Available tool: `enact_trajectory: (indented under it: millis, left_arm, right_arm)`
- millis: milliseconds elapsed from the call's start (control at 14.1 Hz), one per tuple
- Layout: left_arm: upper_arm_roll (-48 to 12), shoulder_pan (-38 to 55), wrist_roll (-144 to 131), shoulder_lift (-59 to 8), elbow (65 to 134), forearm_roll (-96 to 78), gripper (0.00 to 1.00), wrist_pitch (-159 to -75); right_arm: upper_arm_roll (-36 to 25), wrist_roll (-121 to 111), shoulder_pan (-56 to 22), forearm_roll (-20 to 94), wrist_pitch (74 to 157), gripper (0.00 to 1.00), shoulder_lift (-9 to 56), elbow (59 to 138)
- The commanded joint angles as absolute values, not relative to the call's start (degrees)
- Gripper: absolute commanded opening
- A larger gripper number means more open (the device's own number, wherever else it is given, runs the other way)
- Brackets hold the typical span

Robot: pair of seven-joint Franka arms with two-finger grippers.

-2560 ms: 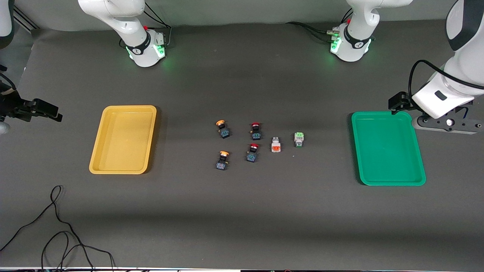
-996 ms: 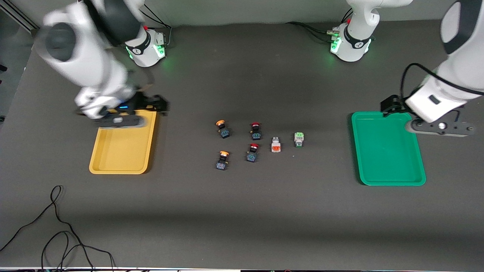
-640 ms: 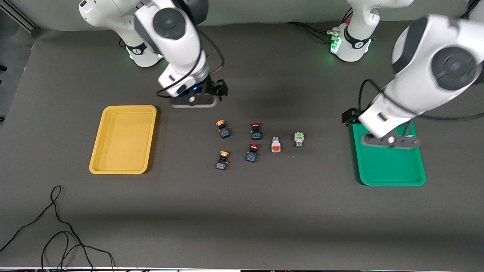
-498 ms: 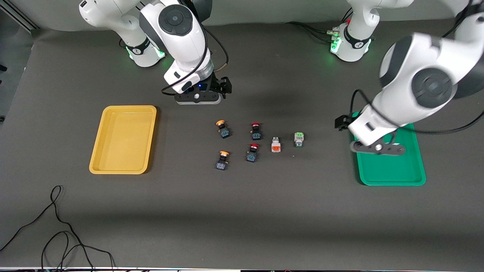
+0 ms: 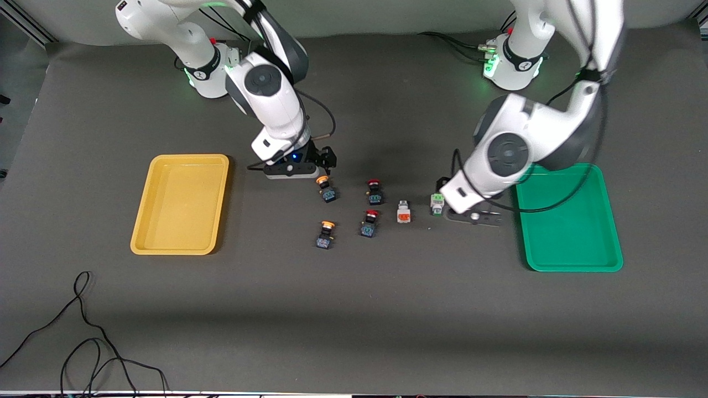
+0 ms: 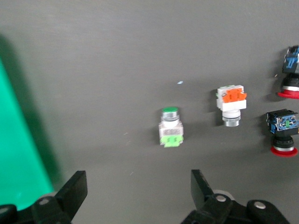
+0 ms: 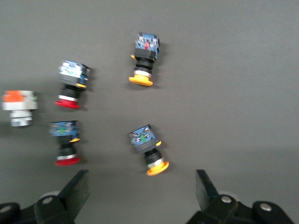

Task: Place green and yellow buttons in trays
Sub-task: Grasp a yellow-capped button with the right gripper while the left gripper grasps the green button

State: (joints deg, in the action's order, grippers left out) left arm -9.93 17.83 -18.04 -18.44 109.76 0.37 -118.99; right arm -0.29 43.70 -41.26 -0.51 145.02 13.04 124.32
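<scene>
while both arms reach over the middle of the dark bench (image 5: 354, 309), each pincer stands with its fingers spread apart and holds nothing. the right pincer (image 7: 140, 196) hangs high over the bench near the yellow-capped button farther from the front camera (image 5: 326, 189), which lies on the bench; the second yellow-capped button (image 5: 325, 234) lies nearer the camera. the left pincer (image 6: 138, 198) hangs over the bench just beside the green-faced button (image 6: 171, 127), between it and the green tray (image 5: 569, 260). two red-capped buttons (image 5: 374, 192) and a grey-white button with an orange face (image 5: 404, 212) lie between the yellow-capped pair and the green-faced one. the yellow tray (image 5: 180, 243) lies toward the right arm's end
</scene>
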Motion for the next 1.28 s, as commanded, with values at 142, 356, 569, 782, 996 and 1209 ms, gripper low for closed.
enact_trajectory:
  millis: [142, 356, 569, 782, 996, 1209]
  left_arm:
    - [-9.05, 21.44, -18.90, -23.90, 116.62, 0.26, 0.99, -132.60]
    - [-9.05, 21.80, -19.33, -27.06, 119.61, 0.44, 0.99, -141.21]
    - [-8.97, 23.37, -19.86, -30.05, 120.23, 0.35, 0.99, -146.15]
    - [-8.88, 23.20, -19.86, -30.50, 120.23, 0.53, 0.43, -146.43]
    - [-8.70, 22.85, -19.95, -29.01, 120.15, 0.62, 0.00, -145.46]
    - [-8.35, 21.63, -19.95, -25.06, 119.53, 0.62, 0.00, -139.69]
  right_arm:
    - [-0.44, 44.21, -42.89, -3.96, 160.73, 1.00, 26.78, 123.93]
    - [-0.53, 43.95, -43.68, -4.13, 161.81, 0.98, 28.83, 123.40]
    - [-0.79, 43.77, -43.59, -6.15, 161.28, 0.47, 28.83, 123.22]
    - [-0.88, 43.51, -43.42, -6.24, 160.15, 0.24, 28.57, 122.52]
    - [-0.97, 43.51, -43.16, -6.24, 148.67, 0.24, 26.47, 117.01]
    - [-1.75, 43.24, -42.54, -6.07, 133.21, 0.24, 22.16, 108.75]
